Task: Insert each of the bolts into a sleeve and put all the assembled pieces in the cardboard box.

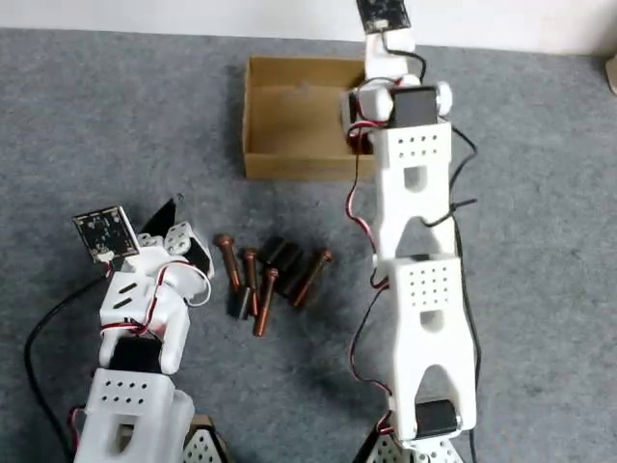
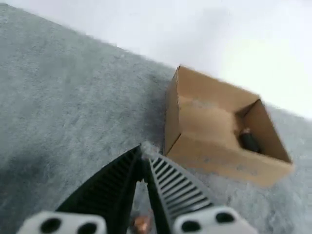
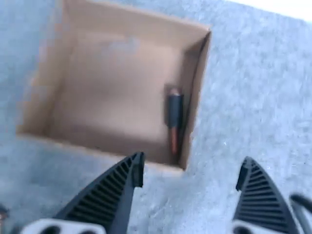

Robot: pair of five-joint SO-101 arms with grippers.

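Note:
The cardboard box [image 1: 289, 159] stands at the far middle of the grey mat. One bolt in a dark sleeve [image 3: 174, 117] lies inside it against a side wall, and the same assembled piece [image 2: 248, 140] shows from the left wrist. My right gripper [image 3: 190, 170] hangs open and empty over the box's right wall, and the right arm [image 1: 415, 145] stretches up to the box's right side. A heap of copper bolts [image 1: 260, 285] and dark sleeves [image 1: 281, 253] lies mid-table. Just left of it is my left gripper [image 2: 144, 157], shut, tips pointing toward the box.
Grey carpet-like mat [image 1: 116, 125] covers the table, with open room left of the box and at the far right. A white wall edge [image 1: 289, 14] runs behind the box. Cables trail along both arms.

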